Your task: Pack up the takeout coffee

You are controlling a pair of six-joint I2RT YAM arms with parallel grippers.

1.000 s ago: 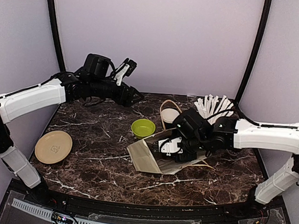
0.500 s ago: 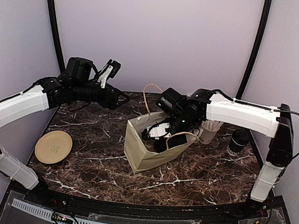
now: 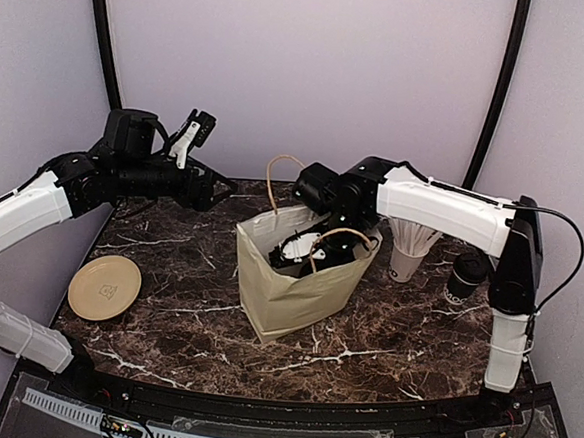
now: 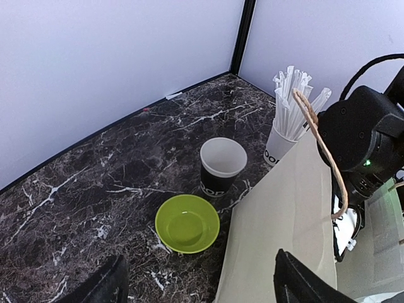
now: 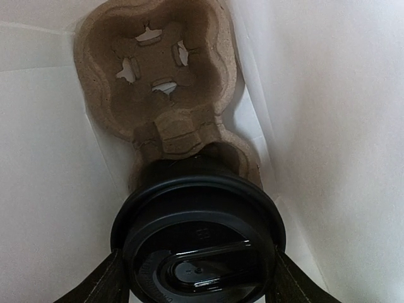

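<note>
1. Nearest the arm bases, the tan plate (image 3: 104,287) lies on the marble worktop (image 3: 384,336), well apart from everything else and no part of the job.
2. Next out stands the paper bag (image 3: 292,294), upright with its mouth open. The right gripper (image 5: 197,278) reaches down inside it, its jaws closed on either side of a lidded coffee cup (image 5: 199,249).
3. The right wrist view shows that cup upright, long axis vertical, sitting in the near pocket of a pulp cup carrier (image 5: 158,76) at the bag's floor. The far pocket is empty and lies straight ahead of the jaws.
4. Just beyond the bag are the lime-green bowl (image 4: 187,223) and, touching or nearly so behind it, an open coffee cup (image 4: 222,165) with no lid, upright.
5. To the right stands the white straw cup (image 4: 283,139), with a dark lidded cup (image 3: 465,277) near it.
6. Farthest back, the left gripper (image 4: 199,287) hovers above the worktop with jaws spread and empty. The open cup lies ahead and below it, so I judge the left arm the nearer one for it.
</note>
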